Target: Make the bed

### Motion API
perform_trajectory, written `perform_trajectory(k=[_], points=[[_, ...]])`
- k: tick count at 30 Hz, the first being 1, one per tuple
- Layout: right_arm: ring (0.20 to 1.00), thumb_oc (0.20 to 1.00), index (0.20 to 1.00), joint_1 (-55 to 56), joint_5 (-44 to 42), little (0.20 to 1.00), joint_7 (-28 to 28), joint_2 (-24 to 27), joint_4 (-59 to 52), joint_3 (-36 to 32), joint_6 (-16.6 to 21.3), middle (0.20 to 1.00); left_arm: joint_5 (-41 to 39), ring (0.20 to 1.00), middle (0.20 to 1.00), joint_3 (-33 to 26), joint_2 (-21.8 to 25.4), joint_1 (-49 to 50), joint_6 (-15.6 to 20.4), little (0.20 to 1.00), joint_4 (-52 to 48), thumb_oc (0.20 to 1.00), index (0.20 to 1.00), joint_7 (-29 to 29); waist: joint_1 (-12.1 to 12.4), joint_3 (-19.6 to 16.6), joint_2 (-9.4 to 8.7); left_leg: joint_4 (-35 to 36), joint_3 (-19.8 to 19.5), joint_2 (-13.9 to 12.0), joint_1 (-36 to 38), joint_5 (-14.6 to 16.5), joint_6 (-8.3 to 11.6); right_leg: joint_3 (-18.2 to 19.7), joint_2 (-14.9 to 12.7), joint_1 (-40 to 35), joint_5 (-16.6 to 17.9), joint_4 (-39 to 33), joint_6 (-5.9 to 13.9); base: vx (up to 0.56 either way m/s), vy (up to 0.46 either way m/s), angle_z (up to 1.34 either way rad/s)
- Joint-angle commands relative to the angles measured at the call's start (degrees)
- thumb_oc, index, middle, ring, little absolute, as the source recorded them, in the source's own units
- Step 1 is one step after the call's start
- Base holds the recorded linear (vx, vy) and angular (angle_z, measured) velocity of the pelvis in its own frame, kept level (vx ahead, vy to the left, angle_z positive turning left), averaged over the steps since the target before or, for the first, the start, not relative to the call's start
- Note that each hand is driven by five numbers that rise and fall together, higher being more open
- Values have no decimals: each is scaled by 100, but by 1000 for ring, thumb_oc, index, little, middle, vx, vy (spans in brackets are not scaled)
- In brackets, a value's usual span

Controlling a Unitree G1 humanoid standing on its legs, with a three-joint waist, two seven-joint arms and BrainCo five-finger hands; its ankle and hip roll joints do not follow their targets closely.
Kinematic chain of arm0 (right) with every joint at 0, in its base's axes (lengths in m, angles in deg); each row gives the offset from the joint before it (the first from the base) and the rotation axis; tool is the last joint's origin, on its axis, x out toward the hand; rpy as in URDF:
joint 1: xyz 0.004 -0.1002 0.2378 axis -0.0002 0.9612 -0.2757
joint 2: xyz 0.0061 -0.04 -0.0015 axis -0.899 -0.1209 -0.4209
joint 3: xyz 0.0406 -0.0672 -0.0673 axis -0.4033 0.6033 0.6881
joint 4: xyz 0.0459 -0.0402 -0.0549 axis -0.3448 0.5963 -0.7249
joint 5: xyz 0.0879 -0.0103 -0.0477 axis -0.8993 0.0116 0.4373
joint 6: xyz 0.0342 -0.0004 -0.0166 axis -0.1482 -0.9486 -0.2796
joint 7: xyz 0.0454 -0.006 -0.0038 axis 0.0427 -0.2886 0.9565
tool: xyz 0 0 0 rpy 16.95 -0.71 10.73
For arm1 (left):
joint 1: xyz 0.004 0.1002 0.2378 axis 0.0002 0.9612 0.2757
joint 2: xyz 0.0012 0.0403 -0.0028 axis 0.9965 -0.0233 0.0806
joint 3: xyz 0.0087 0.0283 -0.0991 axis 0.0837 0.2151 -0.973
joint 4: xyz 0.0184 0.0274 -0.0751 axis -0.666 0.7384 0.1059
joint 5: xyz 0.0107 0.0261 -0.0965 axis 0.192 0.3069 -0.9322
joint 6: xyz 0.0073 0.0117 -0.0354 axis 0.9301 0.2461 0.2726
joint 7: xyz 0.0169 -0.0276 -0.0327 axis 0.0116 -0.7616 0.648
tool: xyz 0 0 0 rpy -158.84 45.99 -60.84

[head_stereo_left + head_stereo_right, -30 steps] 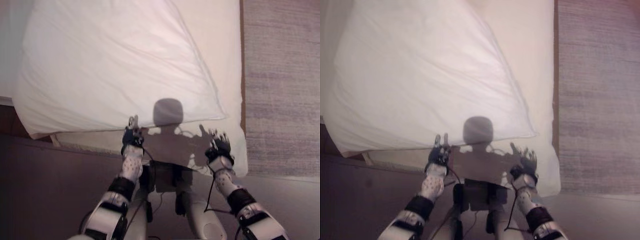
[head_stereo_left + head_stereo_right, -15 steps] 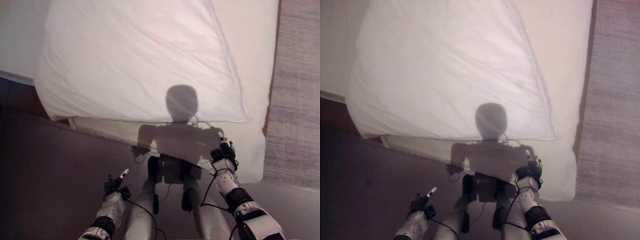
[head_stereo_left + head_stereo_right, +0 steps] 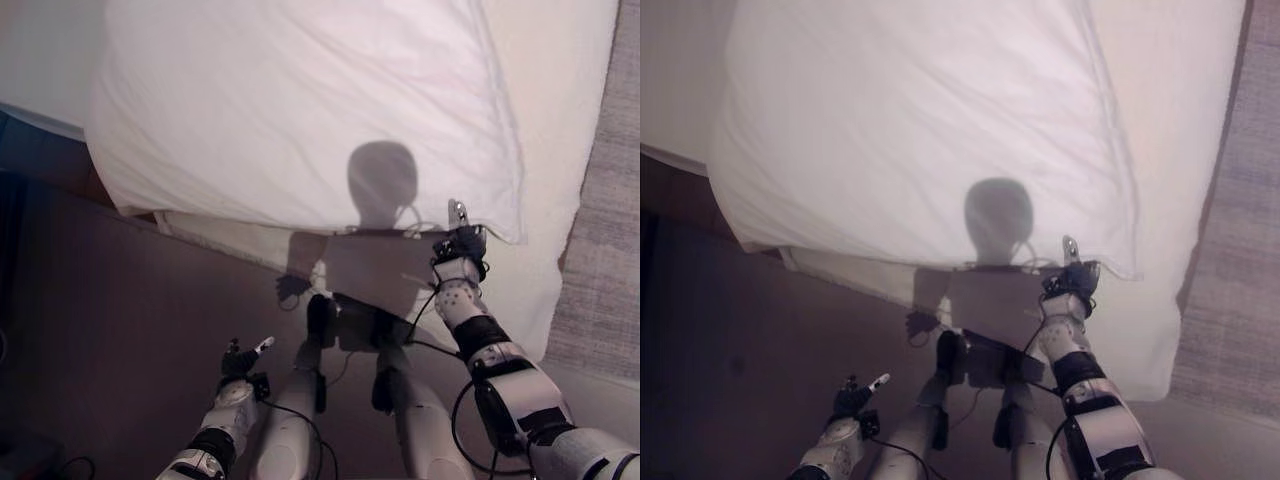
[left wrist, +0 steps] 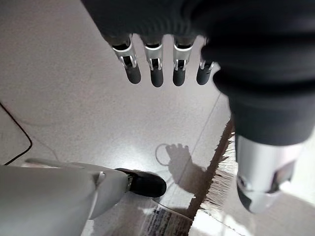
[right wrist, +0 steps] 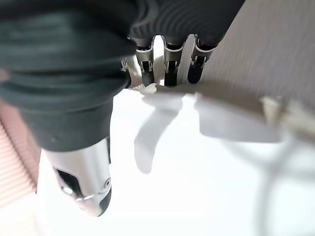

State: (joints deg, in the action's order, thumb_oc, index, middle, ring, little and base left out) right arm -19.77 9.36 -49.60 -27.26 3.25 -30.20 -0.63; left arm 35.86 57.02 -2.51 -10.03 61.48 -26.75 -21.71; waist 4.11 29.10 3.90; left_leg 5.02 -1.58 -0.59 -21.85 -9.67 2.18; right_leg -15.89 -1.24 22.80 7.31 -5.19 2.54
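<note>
A big white duvet (image 3: pixel 300 110) lies across the bed's cream sheet (image 3: pixel 565 110), its near edge hanging towards me. My right hand (image 3: pixel 460 244) is stretched out at the duvet's near right corner. In the right wrist view its straight fingers (image 5: pixel 170 61) touch the edge of the white cloth (image 5: pixel 162 162), and the hand is open with nothing held. My left hand (image 3: pixel 240 362) hangs low over the dark floor, well short of the bed, with its fingers (image 4: pixel 156 71) straight and open.
A grey rug (image 3: pixel 610 250) runs along the bed's right side. Dark floor (image 3: pixel 100 330) lies at the foot of the bed and to the left. The cream sheet's fringed edge (image 4: pixel 216 182) shows beside the pale floor below my left hand.
The camera has shifted. My left hand has left the duvet's near edge and dropped down to the floor side. My right hand has reached forward to the duvet's corner.
</note>
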Motion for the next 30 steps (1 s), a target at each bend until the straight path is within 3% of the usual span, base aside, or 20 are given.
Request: perform_trajectory(k=[1, 12, 13, 19, 24, 29, 30], points=[[1000, 1000, 1000, -411, 5, 1000, 9, 312, -177, 21, 402, 1000, 128, 1000, 1000, 268, 17, -34, 63, 1000, 71, 1000, 1000, 38, 55, -22, -60, -2, 195, 300, 41, 235, 155, 330, -178, -86, -232, 626, 350, 33, -8, 4], [1000, 1000, 1000, -1742, -278, 1000, 97, 987, 901, 67, 132, 1000, 78, 1000, 1000, 573, 101, -23, 115, 1000, -249, 1000, 1000, 186, 214, 53, 18, -2, 95, 345, -161, 169, 176, 244, -215, 44, -151, 580, 372, -1, -2, 2], [200, 200, 200, -1940, -148, 200, 41, 1143, 1177, 122, 15, 200, 106, 1000, 1000, 634, 108, -31, 142, 1000, -269, 1000, 1000, 206, 238, 63, 37, -2, 69, 361, -161, 194, 184, 242, -222, 29, -164, 564, 383, -4, 0, 11], [200, 200, 200, -2077, 101, 200, -21, 1208, 1094, 303, -20, 200, 33, 1000, 1000, 760, 91, -80, 215, 1000, -488, 1000, 1000, 250, 205, 28, 12, -2, 69, 372, -127, 168, 176, 240, -231, -20, -110, 516, 395, 14, 14, 7], [200, 200, 200, -1718, 456, 200, -78, 1148, 251, 495, -9, 200, -298, 1000, 1000, 940, 63, 14, 225, 1000, -1143, 1000, 1000, 506, 86, -98, -113, -2, 151, 377, 110, 262, 117, 332, -248, -183, -128, 544, 402, 14, 32, 1], [200, 200, 200, -1385, 579, 200, -17, 1078, -536, 502, -4, 200, -1340, 1000, 1000, 1277, -40, 239, 103, 1000, -1971, 1000, 1000, 1038, -95, -236, -198, -2, 358, 380, 422, 430, 25, 532, -250, -353, -183, 628, 431, 17, 77, -3], [200, 200, 200, -1313, 584, 200, 33, 1071, -786, 556, -41, 200, -1941, 1000, 1000, 1552, -90, 262, -21, 1000, -2287, 1000, 1000, 1247, -188, -296, -224, -2, 460, 381, 576, 489, -16, 639, -256, -429, -208, 666, 445, 12, 78, -17]])
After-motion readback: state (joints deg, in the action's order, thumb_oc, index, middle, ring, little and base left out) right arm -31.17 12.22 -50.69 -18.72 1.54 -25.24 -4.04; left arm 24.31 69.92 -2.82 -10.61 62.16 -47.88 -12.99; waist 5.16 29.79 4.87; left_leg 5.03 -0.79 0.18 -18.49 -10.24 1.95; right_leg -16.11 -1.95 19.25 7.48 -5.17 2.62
